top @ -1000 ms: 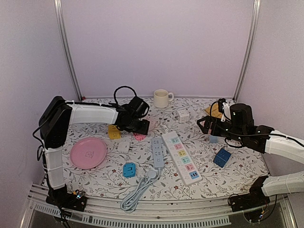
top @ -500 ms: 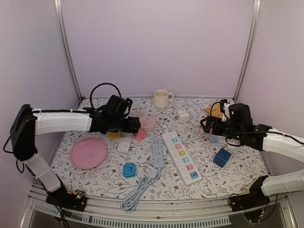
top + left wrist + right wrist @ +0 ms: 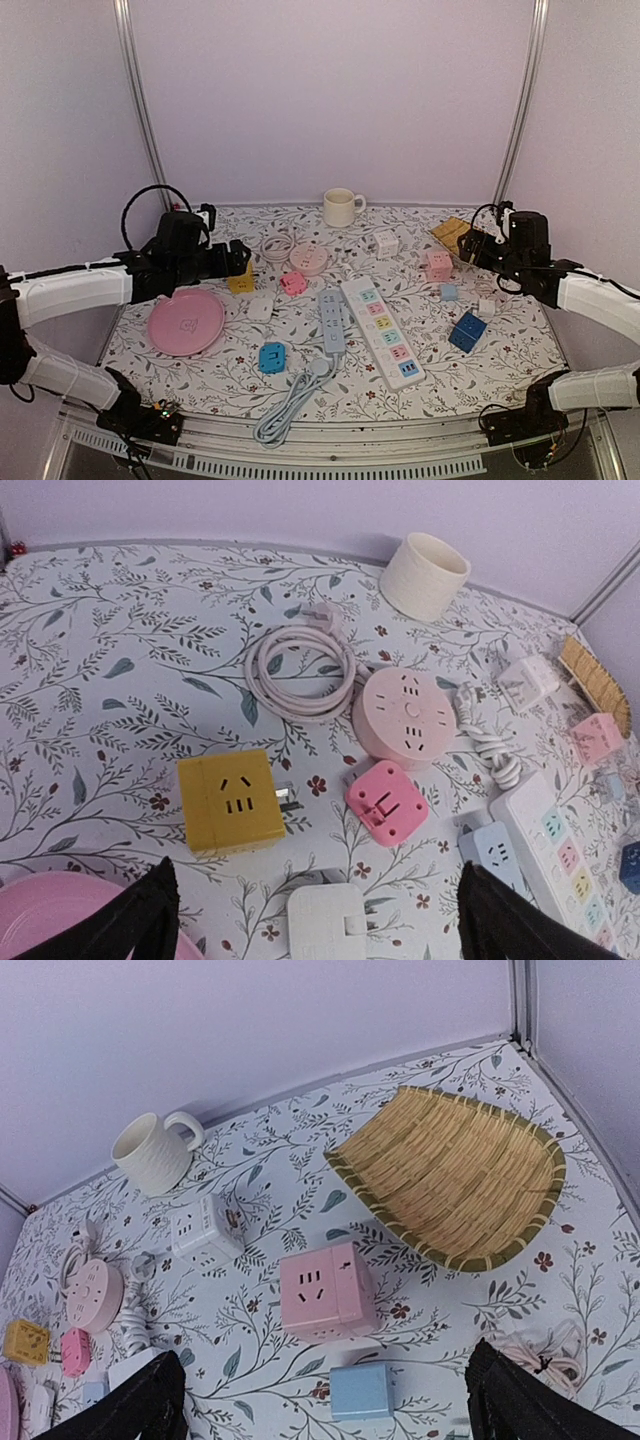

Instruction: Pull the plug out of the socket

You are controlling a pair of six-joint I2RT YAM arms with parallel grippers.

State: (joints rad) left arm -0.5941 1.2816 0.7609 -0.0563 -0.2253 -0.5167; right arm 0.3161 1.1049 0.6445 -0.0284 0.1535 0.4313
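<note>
A pink round socket (image 3: 405,715) lies on the flowered table, also seen from above (image 3: 308,260). A small pink square plug (image 3: 385,802) lies flat just in front of it, apart from it (image 3: 292,283). My left gripper (image 3: 238,258) is open and empty, left of both; in its wrist view (image 3: 315,870) the fingers (image 3: 140,920) stand wide apart. My right gripper (image 3: 468,243) is open and empty, right of a pink cube socket (image 3: 328,1288), which lies near a light blue cube (image 3: 360,1390); its fingers (image 3: 500,1400) are spread.
A yellow cube adapter (image 3: 230,800), a white plug (image 3: 325,920) and a coiled white cord (image 3: 300,670) lie near my left gripper. Two power strips (image 3: 382,330) (image 3: 331,320) lie mid-table. A mug (image 3: 343,206), a basket (image 3: 450,1175), a pink plate (image 3: 186,322) and a dark blue cube (image 3: 467,330) are around.
My left arm has drawn back to the left, away from the pink socket and plug. My right gripper has drawn back to the right, uncovering the pink cube.
</note>
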